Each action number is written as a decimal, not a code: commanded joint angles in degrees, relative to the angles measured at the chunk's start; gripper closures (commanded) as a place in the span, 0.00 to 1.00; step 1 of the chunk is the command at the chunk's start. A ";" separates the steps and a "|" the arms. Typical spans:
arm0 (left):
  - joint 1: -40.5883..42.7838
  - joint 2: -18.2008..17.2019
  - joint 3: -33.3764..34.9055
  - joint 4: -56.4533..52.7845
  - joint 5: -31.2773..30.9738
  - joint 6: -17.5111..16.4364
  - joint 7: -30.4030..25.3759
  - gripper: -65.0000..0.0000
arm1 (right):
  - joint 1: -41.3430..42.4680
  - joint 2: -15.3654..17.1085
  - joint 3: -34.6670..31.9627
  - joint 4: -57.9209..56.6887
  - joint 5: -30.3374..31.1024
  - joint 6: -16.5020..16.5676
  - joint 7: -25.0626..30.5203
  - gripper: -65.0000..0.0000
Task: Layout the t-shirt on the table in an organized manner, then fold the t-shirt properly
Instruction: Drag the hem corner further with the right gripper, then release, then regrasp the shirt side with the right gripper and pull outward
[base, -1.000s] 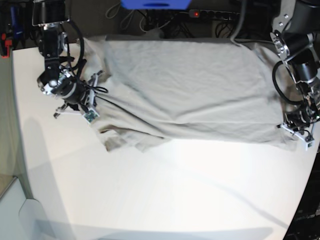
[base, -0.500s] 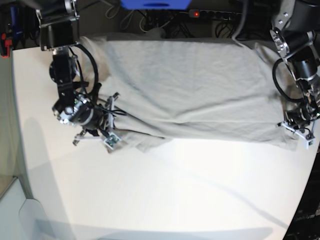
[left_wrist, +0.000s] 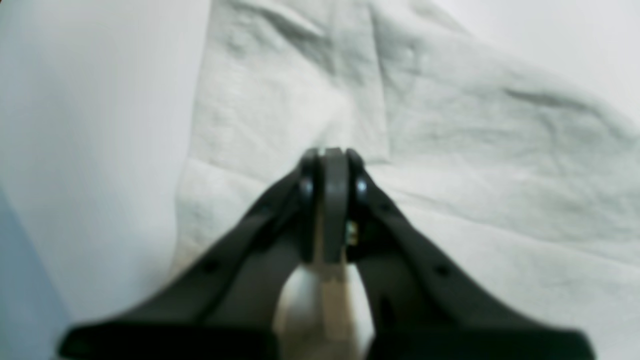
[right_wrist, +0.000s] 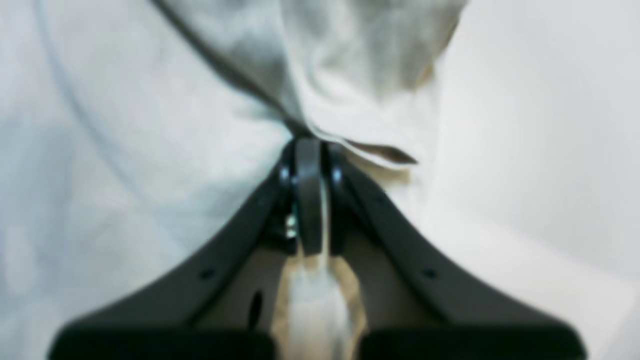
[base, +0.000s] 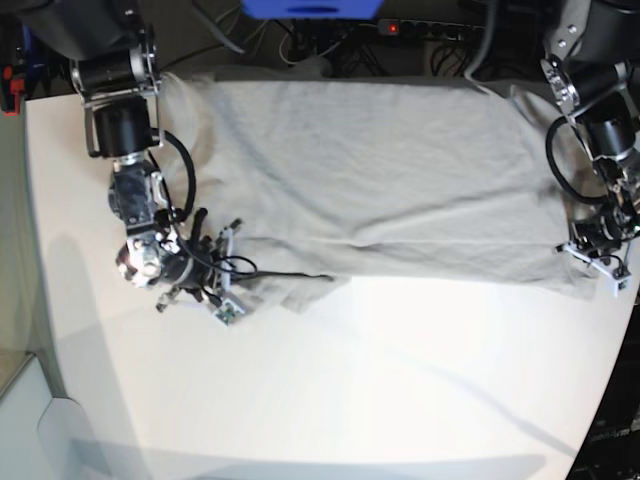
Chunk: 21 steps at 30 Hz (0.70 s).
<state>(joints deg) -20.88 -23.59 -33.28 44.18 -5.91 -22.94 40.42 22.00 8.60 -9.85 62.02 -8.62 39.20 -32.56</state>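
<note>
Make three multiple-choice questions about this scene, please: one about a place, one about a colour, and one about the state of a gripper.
1. Where on the table does the t-shirt lie in the base view?
A. across the far part
B. across the near part
C. hanging off the near edge

2. What colour is the t-shirt?
A. dark blue
B. light grey-beige
C. red

3. What is the state of the right gripper?
A. wide open above the bare table
B. shut on nothing
C. shut on the t-shirt

Answers:
1. A, the cloth spreads along the far side and the near part is bare white.
2. B, every view shows pale grey-beige fabric.
3. C, the right wrist view shows the fingertips pinched together with fabric bunched between them.
</note>
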 joint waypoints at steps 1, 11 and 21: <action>-0.52 -0.71 0.00 0.26 1.03 0.21 1.38 0.97 | 2.92 -0.56 -0.48 -0.96 0.58 0.80 2.89 0.98; 0.88 -0.36 0.00 0.26 1.03 0.21 1.38 0.97 | 19.19 -7.77 -0.92 -14.59 0.49 -1.35 21.26 0.98; 0.97 -0.89 0.00 0.26 1.21 0.21 1.47 0.97 | 17.08 -2.75 -0.83 -14.15 0.58 -11.73 17.22 0.98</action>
<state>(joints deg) -19.86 -23.70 -33.28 44.38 -6.44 -22.98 39.38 37.52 5.96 -10.90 47.07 -8.67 28.51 -16.82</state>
